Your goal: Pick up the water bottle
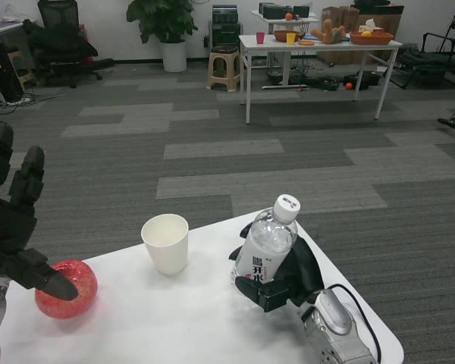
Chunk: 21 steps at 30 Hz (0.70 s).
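A clear water bottle (268, 244) with a white cap and a white label stands tilted on the white table (189, 326), right of centre. My right hand (285, 277) wraps around its lower half from the right and grips it, the fingers closed across the label. My left hand (15, 224) hovers at the far left edge with its fingers spread, holding nothing, one fingertip just over a red apple (67, 290).
A white paper cup (166, 243) stands upright just left of the bottle. The table's far edge runs close behind cup and bottle. Beyond lie grey carpet, a second white table (318, 47) with items, a stool and a potted plant.
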Each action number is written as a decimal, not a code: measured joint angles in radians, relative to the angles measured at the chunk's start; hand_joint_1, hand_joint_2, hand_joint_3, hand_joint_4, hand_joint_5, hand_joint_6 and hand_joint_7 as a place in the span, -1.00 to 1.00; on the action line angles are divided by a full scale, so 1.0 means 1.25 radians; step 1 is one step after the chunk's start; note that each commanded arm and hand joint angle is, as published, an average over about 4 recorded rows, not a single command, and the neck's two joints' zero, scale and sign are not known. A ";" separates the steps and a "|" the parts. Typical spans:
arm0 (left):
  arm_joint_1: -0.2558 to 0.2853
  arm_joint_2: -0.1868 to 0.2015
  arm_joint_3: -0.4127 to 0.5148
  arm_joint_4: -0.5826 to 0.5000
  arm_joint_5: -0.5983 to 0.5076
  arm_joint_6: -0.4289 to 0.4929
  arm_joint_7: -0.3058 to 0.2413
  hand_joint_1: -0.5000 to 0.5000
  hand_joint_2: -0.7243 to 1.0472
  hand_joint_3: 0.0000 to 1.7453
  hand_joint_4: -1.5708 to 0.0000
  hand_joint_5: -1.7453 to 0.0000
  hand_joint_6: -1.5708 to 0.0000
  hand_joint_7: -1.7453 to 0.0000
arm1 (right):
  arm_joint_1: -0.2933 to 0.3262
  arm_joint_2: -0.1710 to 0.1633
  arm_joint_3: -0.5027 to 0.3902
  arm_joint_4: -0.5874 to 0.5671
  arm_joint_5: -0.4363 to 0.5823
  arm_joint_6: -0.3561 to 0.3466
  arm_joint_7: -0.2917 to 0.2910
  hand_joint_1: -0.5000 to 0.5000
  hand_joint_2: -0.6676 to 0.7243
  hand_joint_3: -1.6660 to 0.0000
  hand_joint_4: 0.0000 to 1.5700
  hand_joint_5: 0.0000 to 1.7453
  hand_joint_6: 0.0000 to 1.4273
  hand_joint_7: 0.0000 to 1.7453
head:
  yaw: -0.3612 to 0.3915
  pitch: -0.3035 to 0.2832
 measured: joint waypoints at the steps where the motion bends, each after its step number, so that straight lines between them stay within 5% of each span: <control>1: 0.000 0.000 0.000 0.000 0.000 0.000 0.000 -1.00 -0.80 -0.90 1.00 1.00 1.00 1.00 | -0.001 -0.001 -0.001 -0.011 0.000 0.005 0.000 0.83 -0.27 -0.90 0.27 0.67 -0.08 0.76 | 0.000 0.000; 6: 0.001 0.000 0.000 0.000 0.000 0.000 0.000 -1.00 -0.80 -0.90 1.00 1.00 1.00 1.00 | -0.004 -0.012 -0.016 -0.102 -0.021 0.119 -0.001 0.83 -0.27 -0.90 0.27 0.67 -0.11 0.76 | 0.003 0.004; 15: 0.001 0.007 -0.003 0.001 0.001 -0.001 0.000 -1.00 -0.80 -0.90 1.00 1.00 1.00 1.00 | -0.002 -0.027 -0.066 -0.294 -0.105 0.452 -0.001 0.83 -0.27 -0.90 0.25 0.67 -0.26 0.76 | 0.091 0.038; 21: 0.000 0.020 -0.017 0.001 0.001 0.000 0.000 -1.00 -0.80 -0.90 1.00 1.00 1.00 1.00 | -0.005 -0.028 -0.069 -0.343 -0.133 0.538 -0.002 0.83 -0.27 -0.90 0.24 0.67 -0.32 0.76 | 0.191 0.078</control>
